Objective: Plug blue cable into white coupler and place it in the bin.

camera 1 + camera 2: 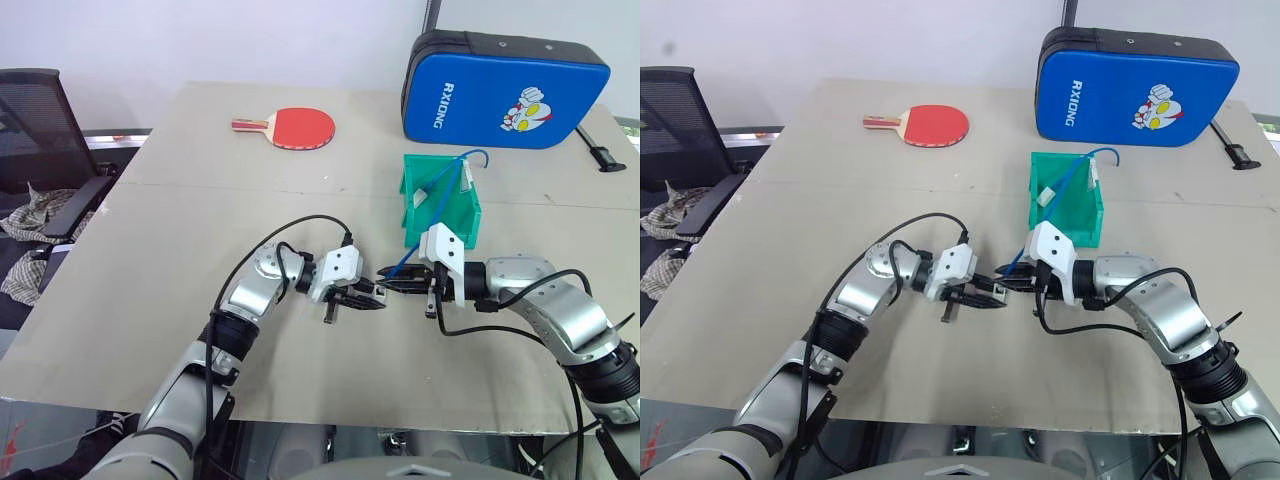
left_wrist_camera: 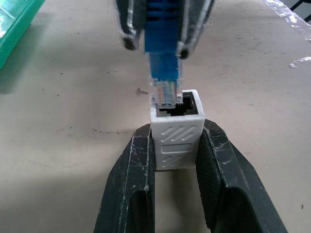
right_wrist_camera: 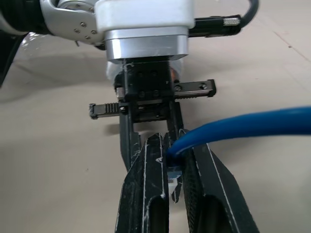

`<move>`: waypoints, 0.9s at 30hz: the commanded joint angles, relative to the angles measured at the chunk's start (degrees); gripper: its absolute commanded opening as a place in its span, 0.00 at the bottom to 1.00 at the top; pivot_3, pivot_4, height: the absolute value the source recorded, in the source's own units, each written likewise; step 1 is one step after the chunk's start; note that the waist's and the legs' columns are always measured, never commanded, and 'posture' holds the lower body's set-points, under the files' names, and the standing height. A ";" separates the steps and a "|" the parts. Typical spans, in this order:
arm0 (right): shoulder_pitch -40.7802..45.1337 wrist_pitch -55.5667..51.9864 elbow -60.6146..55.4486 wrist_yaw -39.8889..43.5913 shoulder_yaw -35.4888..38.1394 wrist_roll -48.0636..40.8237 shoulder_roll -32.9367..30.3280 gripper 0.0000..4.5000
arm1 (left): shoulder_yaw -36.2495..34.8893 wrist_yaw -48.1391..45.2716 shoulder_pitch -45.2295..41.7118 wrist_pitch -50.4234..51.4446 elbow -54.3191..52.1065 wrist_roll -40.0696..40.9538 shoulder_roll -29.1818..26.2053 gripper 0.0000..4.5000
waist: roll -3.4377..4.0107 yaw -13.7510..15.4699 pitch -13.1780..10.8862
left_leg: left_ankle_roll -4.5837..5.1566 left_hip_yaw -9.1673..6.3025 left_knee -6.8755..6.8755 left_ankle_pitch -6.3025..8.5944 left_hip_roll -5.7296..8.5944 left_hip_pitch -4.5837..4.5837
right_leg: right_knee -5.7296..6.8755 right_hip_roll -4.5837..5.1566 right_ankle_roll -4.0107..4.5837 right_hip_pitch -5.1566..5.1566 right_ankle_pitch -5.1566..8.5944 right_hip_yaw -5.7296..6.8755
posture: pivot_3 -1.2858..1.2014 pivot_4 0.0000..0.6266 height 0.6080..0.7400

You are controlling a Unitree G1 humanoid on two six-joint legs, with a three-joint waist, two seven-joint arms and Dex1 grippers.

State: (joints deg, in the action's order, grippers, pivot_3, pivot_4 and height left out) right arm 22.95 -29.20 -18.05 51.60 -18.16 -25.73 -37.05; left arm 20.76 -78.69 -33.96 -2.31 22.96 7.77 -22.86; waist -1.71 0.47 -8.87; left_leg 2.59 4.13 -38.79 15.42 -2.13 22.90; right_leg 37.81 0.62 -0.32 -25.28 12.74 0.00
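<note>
A: Left eye view first. What does it show?

B: Over a beige table, the left gripper and right gripper meet tip to tip. A thin blue network cable arcs from the right gripper up into a small green plastic bin just behind them. A red table-tennis paddle and a blue padded case lie farther back.

A: And the left wrist view?

B: Its two black fingers pinch a tiny white plastic coupler, socket facing outward, probably so the plug can enter straight. The cable's clear plug sits at the socket mouth, slightly off to one side, seemingly not yet seated.

A: Right wrist view?

B: Its fingers are pressed together on the cable just behind the plug, probably to keep it stiff for pushing. The left gripper faces it head-on.
</note>
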 commanded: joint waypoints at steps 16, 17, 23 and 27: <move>-0.21 3.17 1.13 3.06 -2.24 8.34 2.90 0.00 | -0.65 -0.63 -0.75 -0.77 -1.65 0.01 0.52 0.13 | 0.01 -0.04 0.01 | 0.00 -0.01 -0.17 0.00 -0.01 -0.03 | 0.11 -0.01 0.01 0.04 0.00 0.07 | 0.52 0.24 0.92; -0.40 3.05 1.09 3.29 -2.48 8.52 2.86 0.00 | -0.65 -0.59 -0.72 -0.82 -1.62 -0.03 0.52 0.13 | 0.01 -0.05 0.01 | 0.00 -0.01 -0.17 0.00 -0.01 -0.02 | 0.10 0.00 0.01 0.03 0.00 0.07 | 0.52 0.24 0.92; -1.93 4.10 2.11 4.87 -5.38 12.09 1.38 0.00 | -0.59 -0.10 -0.60 -1.16 -1.49 -0.32 0.69 0.13 | 0.02 -0.04 0.02 | 0.00 -0.01 -0.18 0.00 -0.01 -0.04 | 0.12 -0.01 0.01 0.04 0.00 0.08 | 0.52 0.24 0.92; -2.27 2.52 4.86 6.10 -8.64 15.12 0.46 0.00 | -0.47 0.23 -0.27 -1.47 -1.58 -0.57 0.75 0.13 | 0.02 -0.05 0.06 | 0.00 -0.01 -0.20 0.00 -0.01 -0.11 | 0.12 -0.01 0.01 0.10 0.00 0.08 | 0.52 0.24 0.92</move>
State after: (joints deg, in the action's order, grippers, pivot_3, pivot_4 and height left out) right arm 22.62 -24.16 -16.69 55.72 -21.76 -13.68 -35.26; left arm 20.80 -78.49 -33.88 -2.58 23.06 6.46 -22.73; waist -1.69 0.42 -8.81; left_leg 2.59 4.12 -39.00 15.42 -2.15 22.78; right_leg 37.93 0.61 -0.31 -25.16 12.73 0.09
